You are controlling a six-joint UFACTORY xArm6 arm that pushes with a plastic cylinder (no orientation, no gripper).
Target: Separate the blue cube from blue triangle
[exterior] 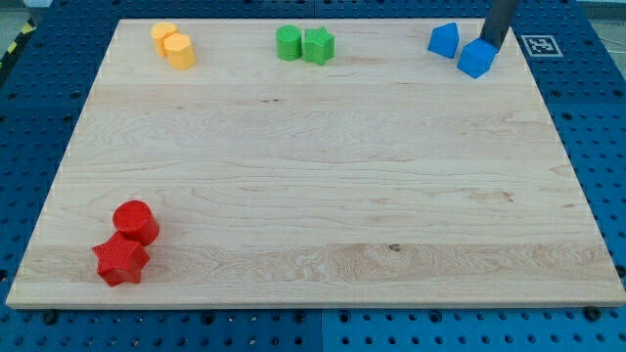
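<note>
Eight blocks on wooden board [313, 176]. No jaws on rig, so no open or clenched state to record; my tip [491, 44] sat touching blue cube [477, 59] at its top-right. Blue triangle [444, 40] lay just left of tip, narrow gap from cube. Separation judged barely begun; wider spacing left. Farther left: green pair [304, 44], orange pair [174, 45]; far bottom-left, red pair [127, 244]. Rod's upper part cut off by frame; tip's exact contact hard to judge.

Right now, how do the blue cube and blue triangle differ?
The blue cube sits lower and further to the view's right; the blue triangle is nearer the top edge. My tip touches the cube's top, not the triangle. The cube looks boxy, the triangle wedge-shaped. Both are blue.
</note>
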